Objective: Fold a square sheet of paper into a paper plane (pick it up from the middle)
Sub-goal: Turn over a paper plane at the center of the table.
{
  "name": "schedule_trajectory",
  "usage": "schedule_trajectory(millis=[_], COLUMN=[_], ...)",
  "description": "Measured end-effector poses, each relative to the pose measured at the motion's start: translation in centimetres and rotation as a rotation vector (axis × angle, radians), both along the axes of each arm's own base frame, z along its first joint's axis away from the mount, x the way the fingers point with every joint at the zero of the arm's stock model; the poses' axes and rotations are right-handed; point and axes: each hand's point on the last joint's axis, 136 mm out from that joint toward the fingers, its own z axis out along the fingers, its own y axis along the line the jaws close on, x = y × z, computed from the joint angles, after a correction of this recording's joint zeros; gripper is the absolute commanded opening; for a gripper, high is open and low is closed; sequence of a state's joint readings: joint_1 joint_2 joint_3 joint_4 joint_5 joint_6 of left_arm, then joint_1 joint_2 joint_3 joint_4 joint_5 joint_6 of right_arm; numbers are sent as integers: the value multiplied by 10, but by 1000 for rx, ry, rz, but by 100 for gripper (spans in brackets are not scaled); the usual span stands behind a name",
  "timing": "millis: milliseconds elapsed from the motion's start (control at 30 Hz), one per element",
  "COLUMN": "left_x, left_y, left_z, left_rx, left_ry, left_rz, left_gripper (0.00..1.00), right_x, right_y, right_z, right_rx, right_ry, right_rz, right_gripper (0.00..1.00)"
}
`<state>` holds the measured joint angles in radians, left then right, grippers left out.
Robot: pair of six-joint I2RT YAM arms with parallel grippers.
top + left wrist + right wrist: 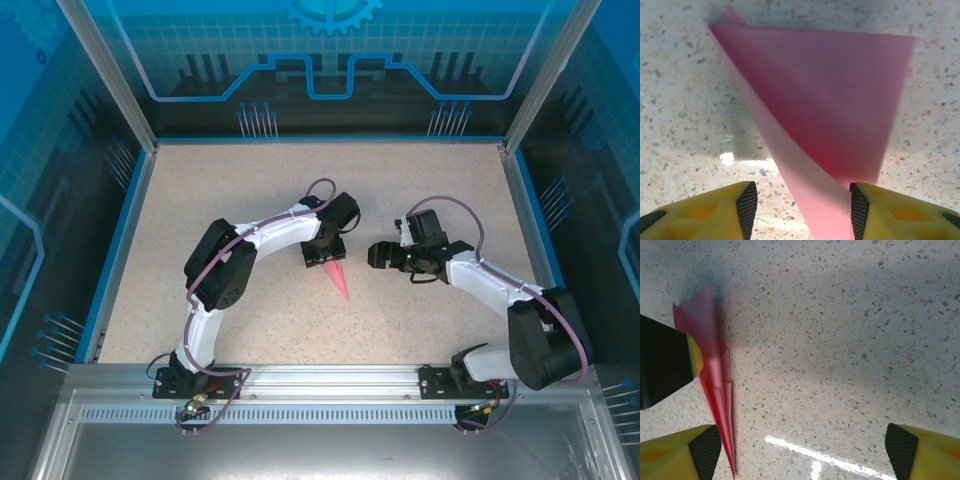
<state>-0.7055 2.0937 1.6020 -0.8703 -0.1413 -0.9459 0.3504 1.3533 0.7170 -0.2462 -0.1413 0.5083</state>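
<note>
Straddling paper plane [830, 100], left tool [803, 202] spread

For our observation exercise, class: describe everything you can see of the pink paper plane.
The paper plane is a slim, pointed dart of thin, plain pink-red paper with a long centre crease. It lies on the speckled table, nose towards the arms' bases. Its wide tail end rises between the open fingers of the left gripper, one finger seemingly touching it.

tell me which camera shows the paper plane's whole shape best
Right wrist: the paper plane lies there nearly whole, down to its pointed nose. Top external shows it small, its wide end under the left pincer. Left wrist shows a blurred close-up.
</note>
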Motion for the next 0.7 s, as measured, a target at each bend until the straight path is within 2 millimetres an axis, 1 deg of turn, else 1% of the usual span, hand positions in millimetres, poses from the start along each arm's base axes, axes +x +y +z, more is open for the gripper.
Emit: schedule_trajectory(millis=[300, 400, 467, 567, 600, 700], left_x=[-6, -6, -4, -2, -1, 0], left_y=[5, 4, 3, 1, 1, -4], left_z=[1, 1, 1, 2, 3, 11], left_rx=[8, 3, -3, -14, -22, -74], left_ry=[0, -5, -11, -25, -35, -78], left_rz=[49, 62, 71, 65, 56, 14], left_gripper=[36, 24, 13, 2, 0, 0], right_x=[-2, -2, -2, -2, -2, -1], right_y=[2, 2, 2, 2, 3, 5], right_z=[0, -1, -1, 0, 1, 3], right_rx=[14, 14, 14, 15, 16, 30], right_ry=[13, 16, 16, 18, 18, 17], right_rz=[11, 11, 11, 12, 13, 15], right_gripper=[87, 87, 87, 88, 88, 88])
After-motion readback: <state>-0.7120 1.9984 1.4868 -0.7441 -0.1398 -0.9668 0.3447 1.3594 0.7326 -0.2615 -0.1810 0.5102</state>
